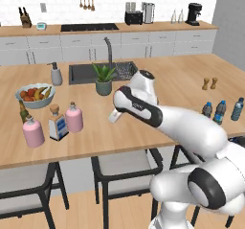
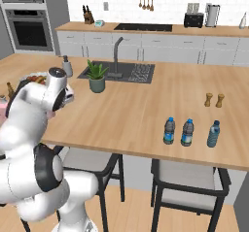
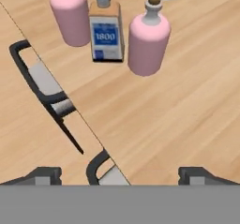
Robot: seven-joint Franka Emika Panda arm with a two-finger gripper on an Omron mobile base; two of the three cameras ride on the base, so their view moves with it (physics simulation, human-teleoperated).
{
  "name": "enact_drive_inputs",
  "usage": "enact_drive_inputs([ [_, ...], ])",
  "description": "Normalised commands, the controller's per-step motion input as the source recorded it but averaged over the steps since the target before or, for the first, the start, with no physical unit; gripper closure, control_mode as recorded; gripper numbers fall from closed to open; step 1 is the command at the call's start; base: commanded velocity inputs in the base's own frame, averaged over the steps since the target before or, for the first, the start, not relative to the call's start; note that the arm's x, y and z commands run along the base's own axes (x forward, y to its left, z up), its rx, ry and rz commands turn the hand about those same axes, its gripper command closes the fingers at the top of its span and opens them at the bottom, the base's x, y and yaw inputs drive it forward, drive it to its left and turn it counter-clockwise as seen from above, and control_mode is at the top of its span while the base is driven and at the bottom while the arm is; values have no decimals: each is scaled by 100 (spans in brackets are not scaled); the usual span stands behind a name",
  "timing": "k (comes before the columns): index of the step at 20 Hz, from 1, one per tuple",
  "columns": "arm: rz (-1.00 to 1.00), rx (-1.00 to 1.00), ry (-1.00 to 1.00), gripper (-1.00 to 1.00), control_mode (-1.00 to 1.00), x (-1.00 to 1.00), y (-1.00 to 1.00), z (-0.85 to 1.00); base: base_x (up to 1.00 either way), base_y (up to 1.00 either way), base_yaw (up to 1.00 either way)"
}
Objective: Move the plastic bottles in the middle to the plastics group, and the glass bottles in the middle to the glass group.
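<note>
My gripper (image 3: 119,174) is spread wide and empty, so I should back straight away from the square bottle (image 3: 106,36).

A: What stands ahead of the jaws?

B: Three bottles close together: a pink bottle (image 3: 148,44), the square clear bottle (image 3: 106,34) beside it, and another pink one (image 3: 70,16) past that. Little room between them.

A: And nearer?

B: Bare tabletop (image 3: 187,110) from the jaws to the bottles. The fruit bowl (image 1: 35,95) sits beyond the bottles, the potted plant (image 1: 103,78) off to the side.
</note>
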Motion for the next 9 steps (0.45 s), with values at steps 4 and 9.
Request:
enact_drive_inputs([
  [4, -9, 0, 0, -100, -100, -77, -70, 98, 0, 0, 0],
  [9, -10, 0, 0, -100, -100, -73, -48, 96, 0, 0, 0],
])
